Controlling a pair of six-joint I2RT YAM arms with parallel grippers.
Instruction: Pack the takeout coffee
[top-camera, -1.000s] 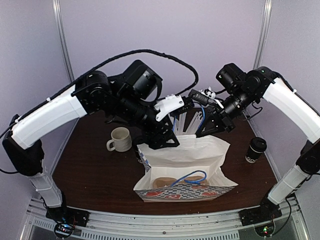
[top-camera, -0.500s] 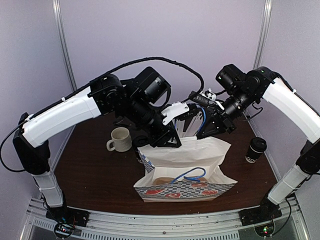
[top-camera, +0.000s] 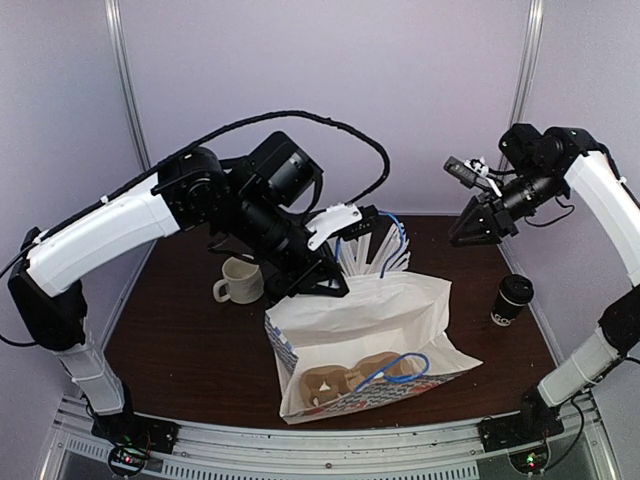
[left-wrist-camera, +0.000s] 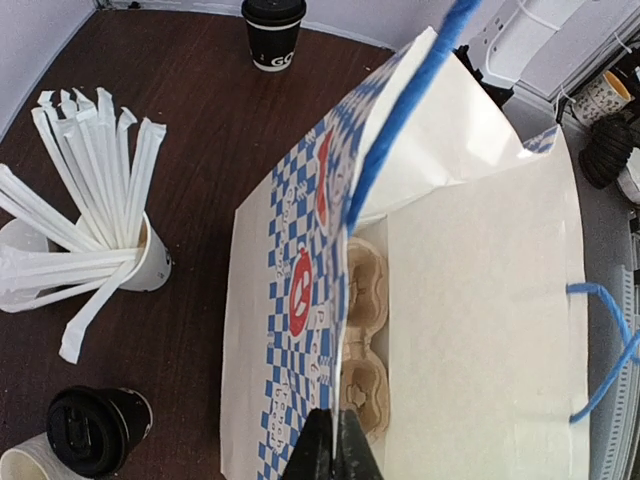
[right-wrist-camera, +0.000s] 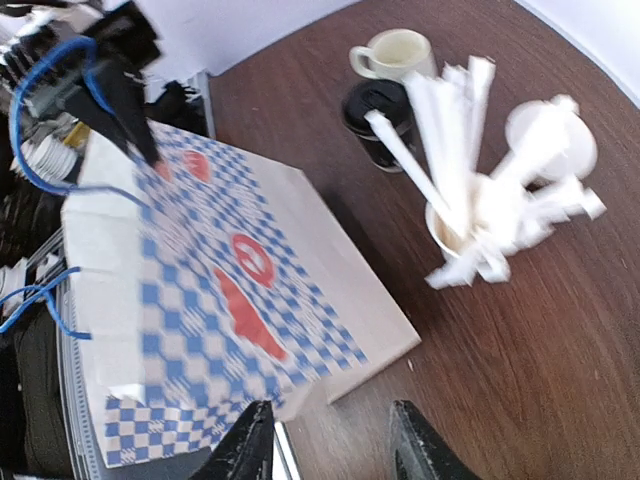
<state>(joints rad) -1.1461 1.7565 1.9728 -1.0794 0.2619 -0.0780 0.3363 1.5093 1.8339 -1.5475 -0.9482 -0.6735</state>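
**Top view.** The left gripper (top-camera: 322, 288) sat at the far rim of the paper bag (top-camera: 350, 320) with its fingers closed on that rim. We judged it was holding the mouth up and open so that cups could go in. The bag leaned toward the near edge of the table (top-camera: 170, 340). A cardboard carrier (top-camera: 325, 380) showed inside it, with no cup seated. The right gripper (top-camera: 470, 228) hung raised at the far right, well apart from the bag. The first coffee cup (top-camera: 512, 300) stood lidded and upright near the right edge, below that gripper, and we took it for the likely next pick. The mug (top-camera: 238, 280) and the stirrer cup (top-camera: 375, 255) stood behind the bag.

**Left wrist.** The fingers were pressed together on the checked bag wall. A blue handle (left-wrist-camera: 400, 110) ran up along the raised rim. The second coffee cup (left-wrist-camera: 95, 430) stood lidded and upright outside the bag, between the mug and the stirrer cup.

**Right wrist.** The view was blurred. The fingers (right-wrist-camera: 250, 445) stood apart with nothing between them, so that arm was free to fetch a cup. We judged neither cup packed yet.
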